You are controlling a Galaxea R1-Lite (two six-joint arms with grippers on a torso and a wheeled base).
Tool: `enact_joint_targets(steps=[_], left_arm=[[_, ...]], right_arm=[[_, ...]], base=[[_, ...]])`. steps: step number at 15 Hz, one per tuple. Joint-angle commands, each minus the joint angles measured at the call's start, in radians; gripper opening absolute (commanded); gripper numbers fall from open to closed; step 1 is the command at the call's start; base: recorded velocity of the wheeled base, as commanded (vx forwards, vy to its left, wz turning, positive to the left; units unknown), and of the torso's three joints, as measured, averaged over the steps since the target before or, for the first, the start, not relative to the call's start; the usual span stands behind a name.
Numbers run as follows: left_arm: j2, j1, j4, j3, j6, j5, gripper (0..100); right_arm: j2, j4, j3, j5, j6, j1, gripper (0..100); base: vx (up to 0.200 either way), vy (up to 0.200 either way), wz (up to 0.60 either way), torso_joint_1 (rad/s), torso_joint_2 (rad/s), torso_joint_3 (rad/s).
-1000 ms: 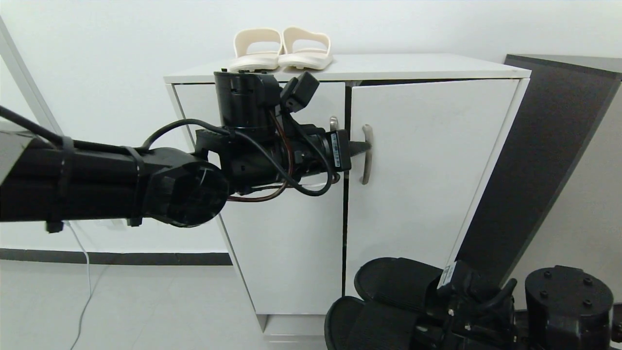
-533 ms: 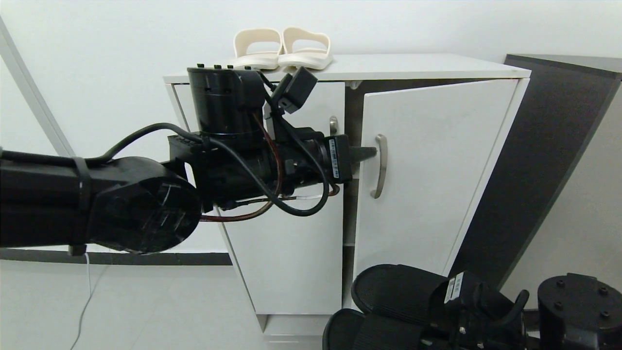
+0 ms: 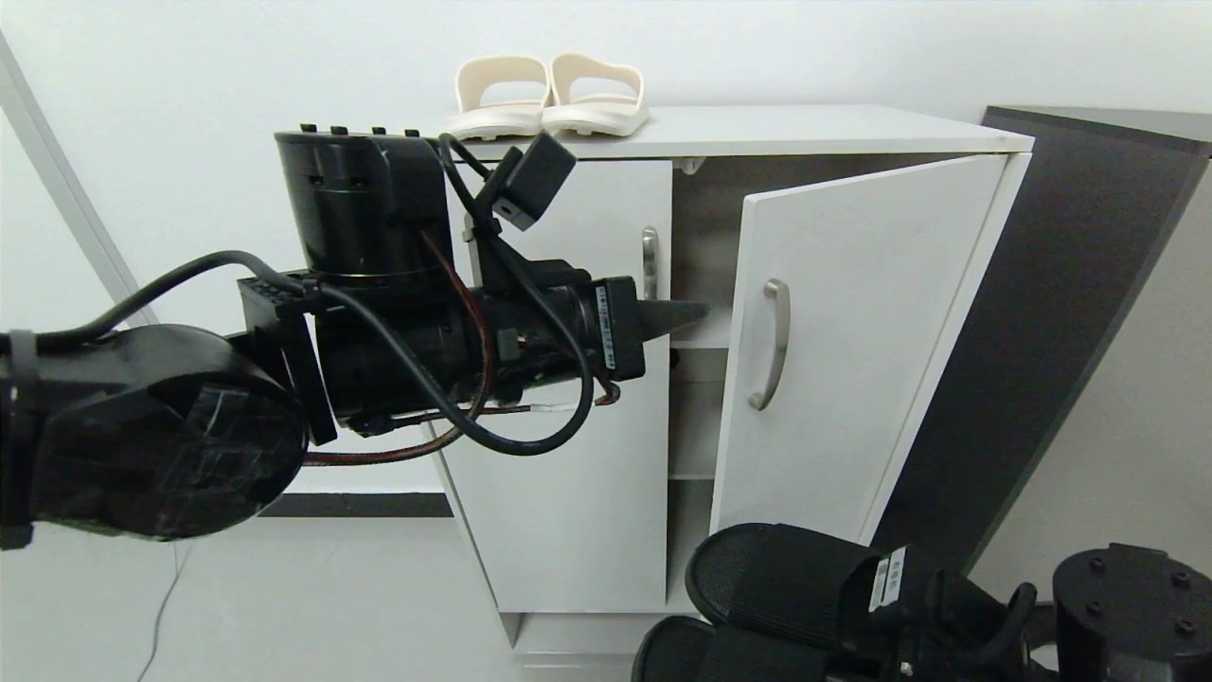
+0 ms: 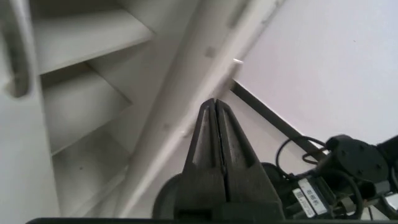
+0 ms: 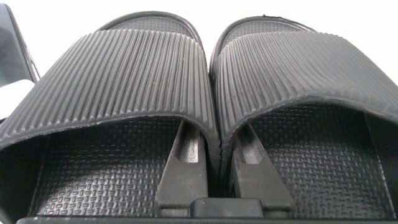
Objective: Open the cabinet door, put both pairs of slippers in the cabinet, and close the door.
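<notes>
The white cabinet (image 3: pixel 805 128) has its right door (image 3: pixel 852 332) swung partly open, showing shelves (image 4: pixel 87 37) inside; the left door (image 3: pixel 568 455) is closed. My left gripper (image 3: pixel 699 312) is shut and empty, level with the gap between the doors and a short way left of the right door's handle (image 3: pixel 772 346). In the left wrist view its fingertips (image 4: pixel 215 106) press together. A cream pair of slippers (image 3: pixel 549 95) rests on the cabinet top. Low at the front right, my right gripper (image 5: pixel 217 168) is shut on the black slippers (image 3: pixel 757 578), one finger (image 5: pixel 183 168) under each strap.
A dark slanted panel (image 3: pixel 1042 332) stands right beside the cabinet, close to the opening door. A thin cable (image 3: pixel 170 568) hangs along the wall at the left over grey floor.
The right door has swung further open. My left gripper has left the handle and drawn back to the left. The black slippers have sunk slightly.
</notes>
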Motion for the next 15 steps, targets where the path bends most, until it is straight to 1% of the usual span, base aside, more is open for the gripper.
enact_joint_targets(steps=[1, 2, 3, 4, 5, 7, 9, 11, 12, 13, 14, 15], left_arm=[[0.046, 0.032, 0.0, -0.025, -0.002, -0.044, 0], [0.046, 0.032, 0.0, -0.025, -0.002, -0.044, 0], [0.1, 0.032, 0.0, -0.077, -0.002, -0.073, 0], [0.15, 0.032, -0.003, -0.127, -0.003, -0.076, 0], [0.182, 0.032, -0.017, -0.15, -0.005, -0.075, 0], [0.233, 0.025, -0.075, -0.172, -0.009, -0.067, 0], [0.245, -0.001, -0.083, -0.17, -0.008, -0.053, 0], [0.231, -0.075, -0.1, -0.135, 0.003, -0.03, 0], [0.221, -0.096, -0.116, -0.121, 0.004, -0.021, 0], [0.201, -0.13, -0.152, -0.095, 0.003, -0.004, 0], [0.184, -0.145, -0.17, -0.08, 0.001, 0.004, 0], [0.184, -0.145, -0.17, -0.08, 0.001, 0.005, 0]], right_arm=[[-0.002, -0.001, 0.015, 0.0, -0.003, 0.02, 0], [-0.002, -0.001, 0.015, 0.0, -0.003, 0.02, 0], [-0.002, -0.001, 0.027, 0.0, -0.025, 0.031, 0], [-0.001, -0.001, 0.03, -0.002, -0.029, 0.034, 0], [-0.001, -0.001, 0.03, -0.002, -0.029, 0.034, 0], [0.001, 0.002, 0.03, 0.0, -0.028, 0.034, 0], [0.002, 0.002, 0.03, 0.0, -0.028, 0.036, 0], [0.005, 0.002, 0.031, 0.0, -0.028, 0.037, 0], [0.005, 0.002, 0.031, 0.0, -0.028, 0.037, 0], [0.007, 0.002, 0.031, 0.0, -0.028, 0.037, 0], [0.007, 0.002, 0.031, 0.0, -0.028, 0.037, 0], [0.008, 0.002, 0.031, 0.0, -0.028, 0.037, 0]], base=[[0.0, 0.0, 0.0, 0.0, 0.0, 0.0], [0.0, 0.0, 0.0, 0.0, 0.0, 0.0], [0.0, 0.0, 0.0, 0.0, 0.0, 0.0], [0.0, 0.0, 0.0, 0.0, 0.0, 0.0], [0.0, 0.0, 0.0, 0.0, 0.0, 0.0], [0.0, 0.0, 0.0, 0.0, 0.0, 0.0], [-0.2, 0.0, 0.0, 0.005, 0.0, 0.002], [-0.2, 0.0, 0.0, 0.007, 0.0, 0.005], [-0.2, 0.0, 0.0, -0.002, 0.0, 0.012], [-0.2, 0.0, 0.0, -0.002, 0.0, 0.002], [-0.2, 0.0, 0.0, 0.002, 0.0, 0.002], [-0.2, 0.0, 0.0, 0.002, 0.0, 0.002]])
